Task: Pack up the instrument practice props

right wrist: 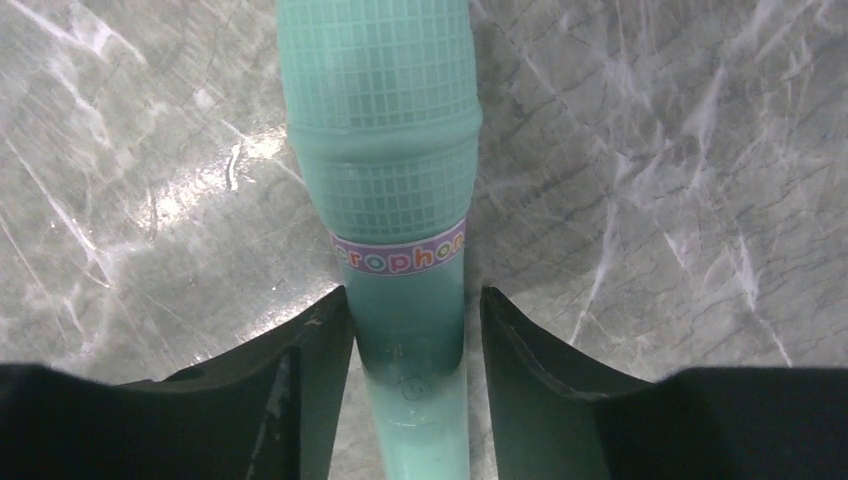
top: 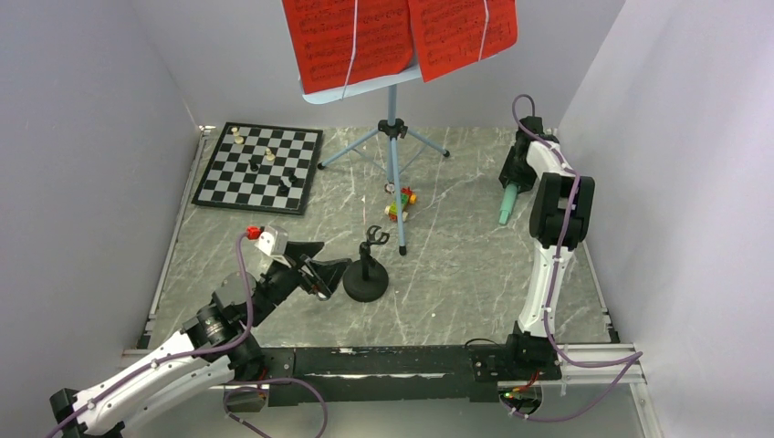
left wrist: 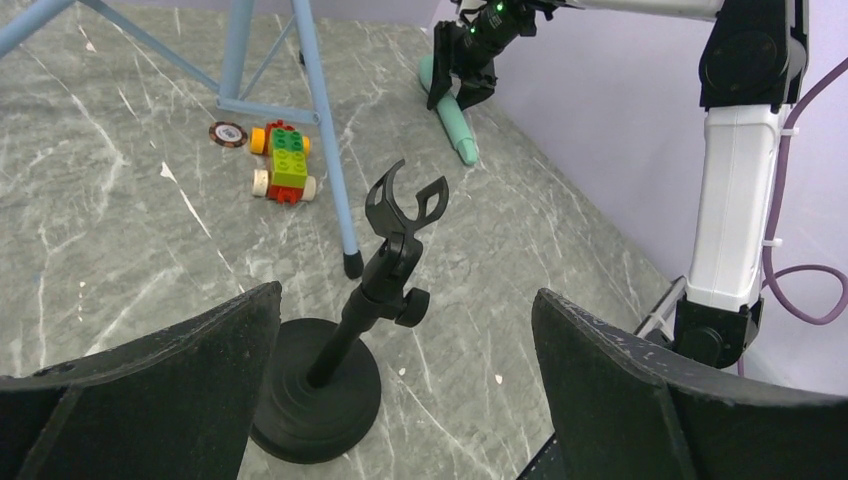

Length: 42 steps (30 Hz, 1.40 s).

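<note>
My left hand [left wrist: 405, 295] gapes wide before the black mic stand [left wrist: 330, 370]; my right hand [right wrist: 413, 300] straddles the mint-green toy microphone [right wrist: 380, 120], slightly loose.

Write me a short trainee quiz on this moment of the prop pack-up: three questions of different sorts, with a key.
1. True or false: the red sheet-music pages are already off the light blue music stand.
2. Fill the gap: the left pincer, facing the black mic stand, is ___ (open or shut).
3. Which thing lies between the fingers of the right pincer? A) black mic stand B) mint-green microphone C) red sheet-music pages

Key: 1 false, they rest on it; 2 open; 3 B.
</note>
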Motion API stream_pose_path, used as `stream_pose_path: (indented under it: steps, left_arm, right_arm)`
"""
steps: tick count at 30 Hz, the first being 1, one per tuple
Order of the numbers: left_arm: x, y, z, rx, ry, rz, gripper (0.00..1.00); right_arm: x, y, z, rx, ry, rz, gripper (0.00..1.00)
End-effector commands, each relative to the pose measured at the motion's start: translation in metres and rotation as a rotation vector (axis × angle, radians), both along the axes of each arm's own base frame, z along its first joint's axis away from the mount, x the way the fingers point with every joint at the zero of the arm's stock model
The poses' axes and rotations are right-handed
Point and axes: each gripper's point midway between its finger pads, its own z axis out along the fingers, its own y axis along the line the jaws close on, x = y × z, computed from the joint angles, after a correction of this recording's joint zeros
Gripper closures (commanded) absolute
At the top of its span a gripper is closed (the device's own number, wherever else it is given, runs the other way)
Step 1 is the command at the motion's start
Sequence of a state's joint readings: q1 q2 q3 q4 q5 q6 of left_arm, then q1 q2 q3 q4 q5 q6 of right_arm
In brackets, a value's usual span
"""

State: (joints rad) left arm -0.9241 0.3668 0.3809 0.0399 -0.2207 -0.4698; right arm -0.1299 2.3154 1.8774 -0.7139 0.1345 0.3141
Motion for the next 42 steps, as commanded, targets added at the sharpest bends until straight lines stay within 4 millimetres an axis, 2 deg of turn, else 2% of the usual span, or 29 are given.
stream_pose_path:
  steps: [1, 9, 15, 18, 21, 25, 28, 32, 34, 37, 38, 39, 41, 42]
  left_arm:
    - [-0.002, -0.007, 0.010, -0.031, 0.000, -0.033, 0.01]
    - [-0.002, -0.007, 0.007, -0.029, 0.015, -0.028, 0.01]
    - [-0.002, -0.011, 0.009, -0.037, 0.011, -0.044, 0.01]
    - [-0.003, -0.013, 0.009, -0.036, 0.017, -0.052, 0.01]
    - [-0.002, -0.013, 0.008, -0.038, 0.022, -0.046, 0.01]
    - [0.000, -0.012, 0.008, -0.027, 0.033, -0.031, 0.01]
    - [0.003, -0.010, 0.009, -0.009, 0.028, -0.019, 0.01]
    - [0.005, -0.009, 0.013, 0.002, 0.006, -0.006, 0.01]
    - [0.007, -0.007, 0.015, 0.000, 0.005, 0.008, 0.01]
    - [0.013, -0.004, 0.016, -0.005, 0.010, 0.044, 0.01]
    - [0.014, -0.003, 0.015, -0.005, 0.015, 0.055, 0.01]
    - [0.015, -0.001, 0.014, -0.003, 0.021, 0.068, 0.01]
    - [0.018, 0.003, 0.010, 0.006, 0.032, 0.095, 0.01]
    - [0.019, 0.005, 0.008, 0.009, 0.035, 0.107, 0.01]
  right_arm:
    - [-0.023, -0.008, -0.030, -0.005, 0.091, -0.033, 0.42]
    - [-0.023, -0.008, -0.030, 0.002, 0.088, -0.047, 0.35]
    - [-0.018, -0.002, -0.021, 0.034, 0.046, -0.069, 0.27]
    - [-0.010, 0.001, -0.006, 0.049, -0.001, -0.067, 0.18]
    - [-0.002, 0.005, 0.017, 0.064, -0.061, -0.085, 0.01]
    - [0.002, 0.010, 0.053, 0.092, -0.141, -0.149, 0.00]
    - [0.007, 0.018, 0.095, 0.096, -0.236, -0.156, 0.00]
    - [0.007, 0.036, 0.166, 0.054, -0.386, -0.139, 0.00]
    - [-0.001, 0.052, 0.209, 0.017, -0.481, -0.104, 0.00]
    - [-0.024, 0.093, 0.245, -0.067, -0.567, -0.034, 0.00]
    - [-0.034, 0.106, 0.252, -0.112, -0.588, -0.020, 0.00]
    - [-0.048, 0.129, 0.256, -0.144, -0.611, 0.010, 0.00]
    - [-0.073, 0.145, 0.259, -0.201, -0.679, -0.012, 0.00]
    - [-0.084, 0.153, 0.257, -0.176, -0.720, -0.018, 0.00]
